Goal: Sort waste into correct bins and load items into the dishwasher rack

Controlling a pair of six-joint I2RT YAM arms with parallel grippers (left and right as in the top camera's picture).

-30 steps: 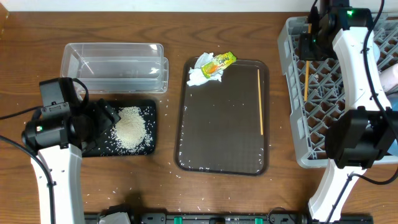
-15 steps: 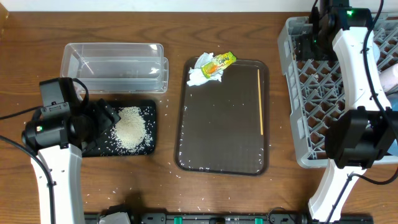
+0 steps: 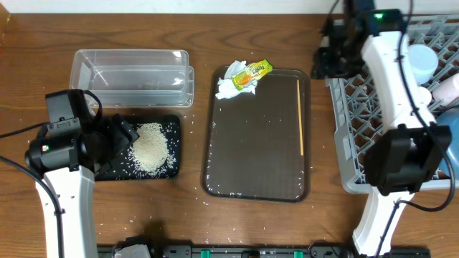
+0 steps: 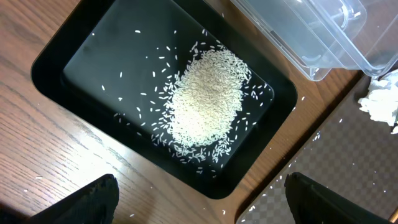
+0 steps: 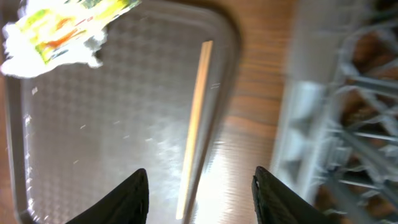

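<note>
One wooden chopstick (image 3: 300, 118) lies along the right side of the brown serving tray (image 3: 251, 165). My right gripper (image 3: 326, 59) hovers open and empty between that tray and the grey dishwasher rack (image 3: 358, 122). In the right wrist view the chopstick (image 5: 196, 124) runs up from between my fingers (image 5: 121, 199). A white napkin (image 3: 228, 86) and a yellow-green wrapper (image 3: 252, 72) sit on the tray's top edge. Rice (image 3: 150, 147) is piled in the black tray (image 3: 104, 168). My left gripper (image 4: 199, 205) hangs open just off its corner.
The clear tub (image 3: 133, 75) stands behind the black tray. Stray rice grains dot the brown tray and the table in front of it. A pale round dish (image 3: 421, 63), a pink cup (image 3: 446, 88) and a blue bowl (image 3: 448, 136) sit in the rack's right part.
My right gripper held a chopstick over the rack a second ago, then opened. It has since swung left, off the rack, toward the brown tray. The left arm has not moved.
</note>
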